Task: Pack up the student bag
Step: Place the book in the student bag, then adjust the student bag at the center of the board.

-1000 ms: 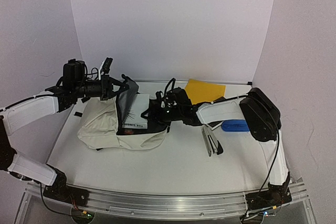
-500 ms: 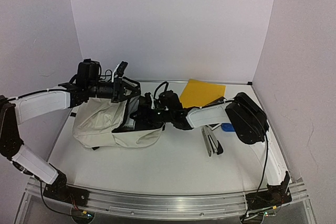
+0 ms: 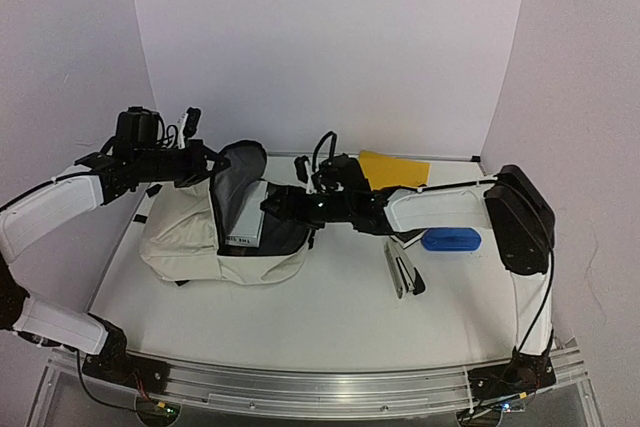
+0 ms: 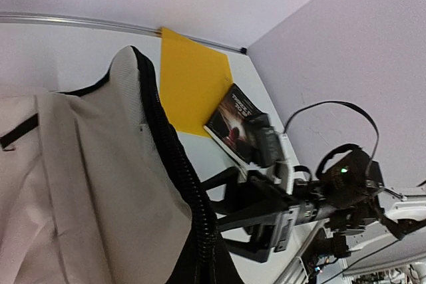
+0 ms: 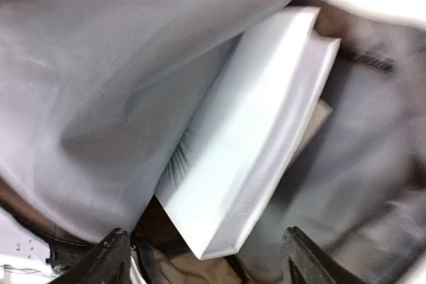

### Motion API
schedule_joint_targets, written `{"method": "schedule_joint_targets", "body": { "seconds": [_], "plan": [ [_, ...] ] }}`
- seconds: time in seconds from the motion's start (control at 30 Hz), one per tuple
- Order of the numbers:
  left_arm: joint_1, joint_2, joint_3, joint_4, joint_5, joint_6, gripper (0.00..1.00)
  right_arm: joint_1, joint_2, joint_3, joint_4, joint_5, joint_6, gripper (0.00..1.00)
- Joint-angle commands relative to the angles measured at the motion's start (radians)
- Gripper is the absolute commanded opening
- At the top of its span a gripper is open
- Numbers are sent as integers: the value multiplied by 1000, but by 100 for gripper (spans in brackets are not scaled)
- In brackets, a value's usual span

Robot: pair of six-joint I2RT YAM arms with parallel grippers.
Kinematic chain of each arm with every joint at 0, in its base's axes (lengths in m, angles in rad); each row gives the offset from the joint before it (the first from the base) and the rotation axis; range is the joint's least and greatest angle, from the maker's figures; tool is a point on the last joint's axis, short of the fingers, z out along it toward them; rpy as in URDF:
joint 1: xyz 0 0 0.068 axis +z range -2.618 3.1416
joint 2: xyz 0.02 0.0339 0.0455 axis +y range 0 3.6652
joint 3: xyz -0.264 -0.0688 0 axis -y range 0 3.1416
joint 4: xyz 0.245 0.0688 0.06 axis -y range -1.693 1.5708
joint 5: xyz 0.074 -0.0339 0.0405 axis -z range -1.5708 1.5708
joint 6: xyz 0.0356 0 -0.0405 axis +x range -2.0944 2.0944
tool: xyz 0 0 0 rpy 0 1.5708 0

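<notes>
The cream student bag [image 3: 190, 242] lies on its side at the left of the table, mouth facing right. My left gripper [image 3: 204, 161] is shut on the edge of its flap [image 4: 86, 184] and holds it up, showing the grey lining [image 5: 100, 64]. A white book [image 3: 244, 219] rests inside the bag [image 5: 253, 124]. At the mouth of the bag my right gripper [image 3: 272, 205] stands open, its fingertips [image 5: 110, 257] on either side of the book's near corner without touching it. The left wrist view shows the left fingers at its bottom edge.
A yellow folder [image 3: 395, 169] lies at the back behind the right arm, with a dark-covered book [image 4: 234, 123] beside it. A blue case [image 3: 450, 240] sits to the right. A black and silver object [image 3: 402, 272] lies in front of the right arm.
My right gripper has opened and let go of the white book, which now sits deeper in the bag. The left gripper swung back left, pulling the flap wider open.
</notes>
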Motion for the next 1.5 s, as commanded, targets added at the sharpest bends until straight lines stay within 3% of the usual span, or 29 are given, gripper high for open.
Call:
{"method": "schedule_joint_targets", "body": {
  "seconds": [0.0, 0.1, 0.23, 0.7, 0.8, 0.9, 0.97, 1.07, 1.13, 1.27, 1.47],
  "plan": [
    [22, -94, -9, -112, -189, 7, 0, -28, -131, -62, -158, 232, -96, 80],
    [29, -122, -16, -198, -304, -28, 0, -30, -151, -78, -224, 333, -124, 83],
    [38, -140, -30, -308, -413, -99, 0, -48, -123, -70, -259, 340, -108, 84],
    [92, -98, -70, -494, -488, -185, 0, -86, 21, 13, -263, 235, -69, 68],
    [103, -84, -77, -496, -486, -183, 0, -88, 41, 29, -263, 220, -67, 60],
    [125, -66, -82, -513, -499, -183, 0, -90, 69, 58, -262, 176, -70, 27],
    [138, -58, -85, -532, -519, -180, 1, -92, 62, 56, -261, 176, -67, 13],
    [155, -49, -91, -545, -560, -176, 0, -93, 22, 25, -262, 201, -63, 0],
    [160, -45, -97, -534, -565, -176, 0, -97, -19, -8, -263, 223, -62, 0],
    [161, -8, -97, -380, -429, -126, 0, -112, -140, -123, -262, 309, -31, 0],
    [160, 171, -20, -190, -146, -53, 0, -130, -315, -311, -263, 383, 29, 0]
  ]
}}
